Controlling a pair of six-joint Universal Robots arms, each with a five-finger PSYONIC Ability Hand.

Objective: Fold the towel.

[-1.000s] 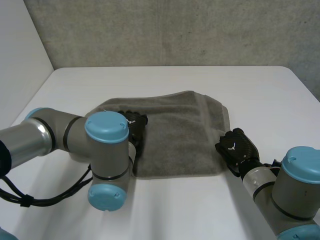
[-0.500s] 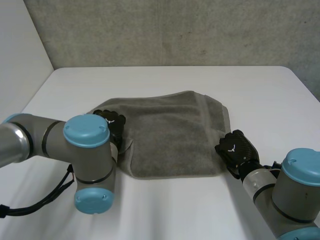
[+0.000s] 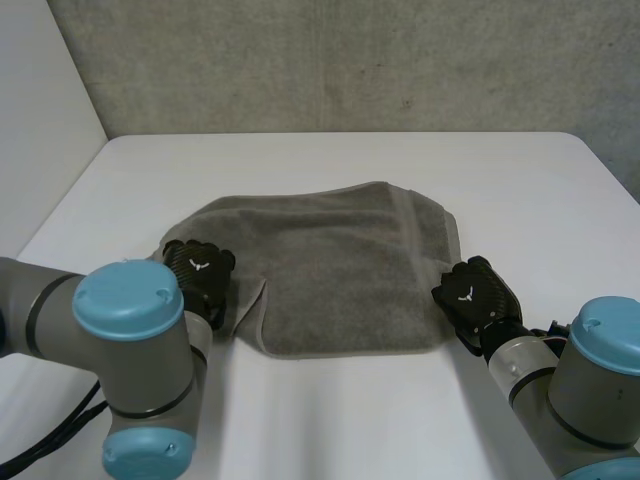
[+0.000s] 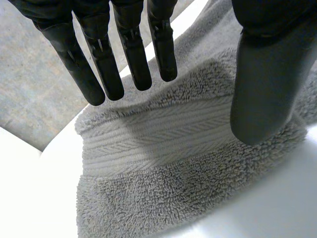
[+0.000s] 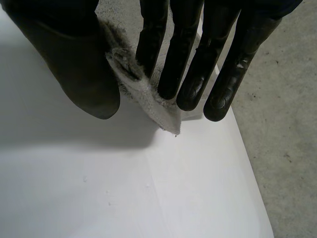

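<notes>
Right hand (image 5: pixel 190 59) pinching the grey towel's (image 3: pixel 340 265) right edge between thumb and fingers, left hand (image 4: pixel 133 54) with straight fingers spread above the towel's left edge, holding nothing, fluffy banded towel lying rumpled mid white surface (image 3: pixel 330 420)

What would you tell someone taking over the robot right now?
Left hand: open, fingers straight over the left edge of the towel, not gripping.
Right hand: pinches a corner on the towel's right side between thumb and fingers.
The towel lies mostly flat on the table.
Done: right corner grasped. To do: grasp the left side, then fold.
</notes>
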